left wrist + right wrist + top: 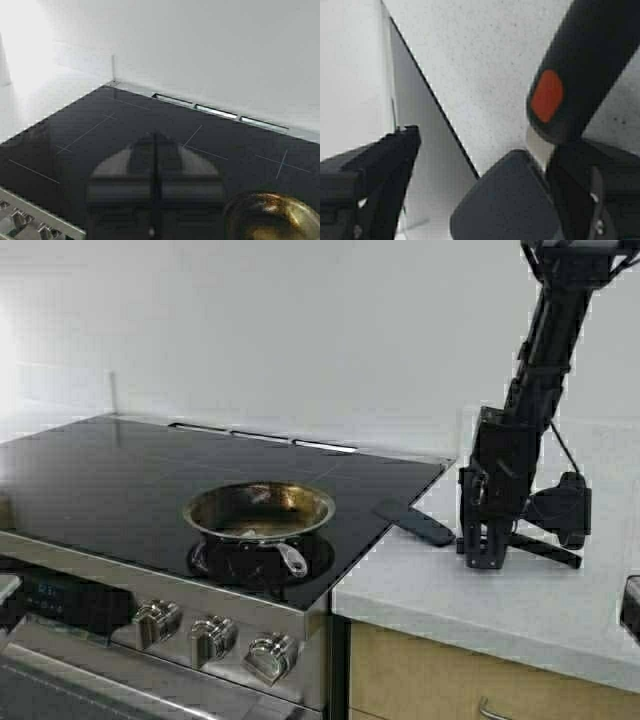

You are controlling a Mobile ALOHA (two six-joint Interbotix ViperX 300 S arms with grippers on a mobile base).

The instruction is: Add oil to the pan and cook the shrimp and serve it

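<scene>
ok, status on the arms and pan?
Left gripper shut, over cooktop. Right gripper open, down on counter at spatula. Pan on burner; oil jug not in view. Nothing blocking pan.

— Any writing on the stove's control panel (55,592)?

— Faint bluish marks glow on its dark display, at the front left edge, but they are too blurred to read.

— Knobs, pan, spatula handle?

— No readable text, brand or number on any of them.

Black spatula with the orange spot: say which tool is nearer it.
Right. The right tool stands open over the black spatula; the left tool is over the black cooktop.
</scene>
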